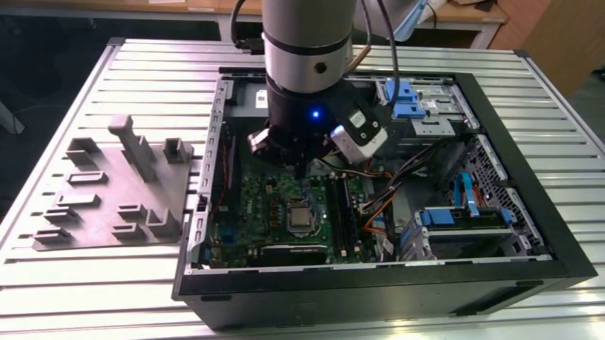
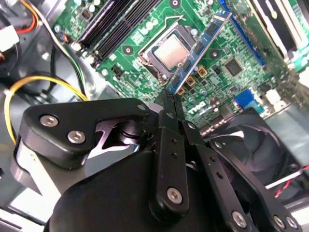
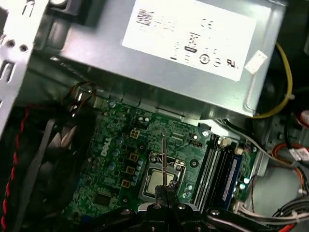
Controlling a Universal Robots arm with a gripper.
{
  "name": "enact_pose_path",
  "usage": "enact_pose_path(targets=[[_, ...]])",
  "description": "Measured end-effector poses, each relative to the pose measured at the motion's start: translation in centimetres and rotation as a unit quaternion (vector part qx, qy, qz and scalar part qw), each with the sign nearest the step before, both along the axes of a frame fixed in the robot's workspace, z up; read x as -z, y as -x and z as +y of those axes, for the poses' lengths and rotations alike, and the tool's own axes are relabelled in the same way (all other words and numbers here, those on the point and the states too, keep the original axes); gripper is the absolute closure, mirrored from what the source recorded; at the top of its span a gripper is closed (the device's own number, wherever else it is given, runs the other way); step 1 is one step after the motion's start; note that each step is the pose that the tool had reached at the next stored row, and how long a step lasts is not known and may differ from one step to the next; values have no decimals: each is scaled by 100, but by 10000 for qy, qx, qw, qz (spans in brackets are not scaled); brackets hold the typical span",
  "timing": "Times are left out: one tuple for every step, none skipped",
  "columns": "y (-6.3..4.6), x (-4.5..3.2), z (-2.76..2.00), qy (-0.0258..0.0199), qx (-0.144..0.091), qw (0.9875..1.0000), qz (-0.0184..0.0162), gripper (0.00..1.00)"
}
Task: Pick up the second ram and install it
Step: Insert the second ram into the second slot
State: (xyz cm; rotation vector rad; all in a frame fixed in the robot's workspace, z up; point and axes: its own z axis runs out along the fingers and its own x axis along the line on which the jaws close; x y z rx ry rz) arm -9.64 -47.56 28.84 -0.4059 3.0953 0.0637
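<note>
**Exterior view:** the arm (image 1: 304, 71) reaches down into the open computer case (image 1: 548, 219), which stands on the slatted table (image 1: 95, 290). A grey tray (image 1: 104, 188) lies at 9 o'clock from the case.

**Second wrist view:** the gripper (image 2: 168, 96) is pinched tight on one end of the second ram (image 2: 203, 46). The stick is over the green board (image 2: 236, 63), beside the silver chip (image 2: 170, 54). It faces the camera flat-on: long, narrow and blue-green, with black chips.

**First wrist view:** the second ram (image 3: 164, 154) appears edge-on as a thin line. It rises from the gripper (image 3: 164, 191) toward the grey power-supply box (image 3: 159, 43).
</note>
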Motion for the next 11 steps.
enact_pose_path(targets=[[0, 1, 0, 0, 87, 10000, 0, 89], [0, 3, 0, 0, 177, 9998, 0, 89], [0, 4, 0, 0, 267, 9996, 0, 89], [0, 6, 0, 0, 364, 9993, 0, 89], [0, 8, 0, 0, 455, 9990, 0, 89], [0, 9, 0, 0, 544, 9985, 0, 89], [0, 10, 0, 0, 634, 9980, 0, 89], [0, 12, 0, 0, 724, 9974, 0, 89], [0, 13, 0, 0, 813, 9967, 0, 89], [0, 15, 0, 0, 903, 9959, 0, 89], [0, 18, 0, 0, 1000, 9950, 0, 89]])
